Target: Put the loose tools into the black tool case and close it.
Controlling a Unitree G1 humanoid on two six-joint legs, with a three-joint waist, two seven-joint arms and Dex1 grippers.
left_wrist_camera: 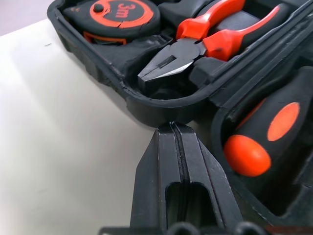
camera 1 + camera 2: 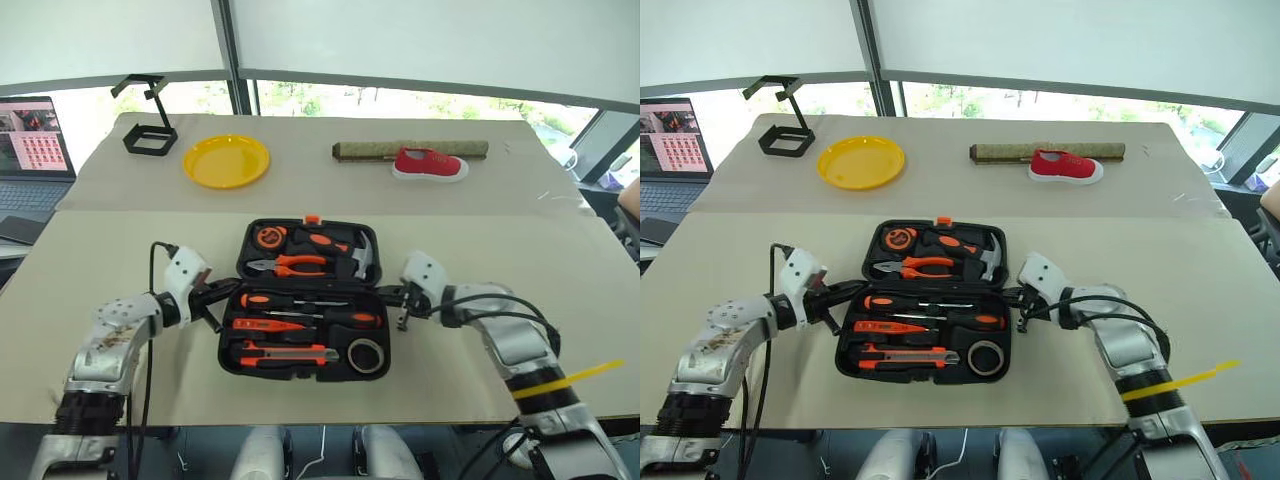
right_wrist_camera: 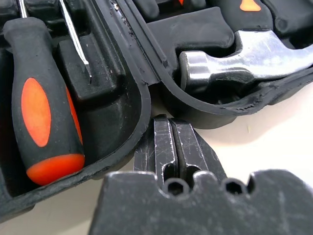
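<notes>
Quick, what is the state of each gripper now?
Left gripper: shut, holding nothing, at the tool case hinge.
Right gripper: shut, holding nothing.

Beige table (image 2: 100, 250) with open black tool case (image 2: 305, 372), yellow plate (image 2: 226, 161), red shoe (image 2: 430, 164).

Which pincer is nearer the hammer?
Right. The right pincer sits at the case's hinge on the hammer's side; the left pincer is at the opposite end, by the pliers.

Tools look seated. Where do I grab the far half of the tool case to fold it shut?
Take the far half by its far rim, beside the orange latch. That edge lies opposite the hinge, and the half lies flat open. Both shut grippers, left and right, sit at the hinge ends, poor for lifting.
</notes>
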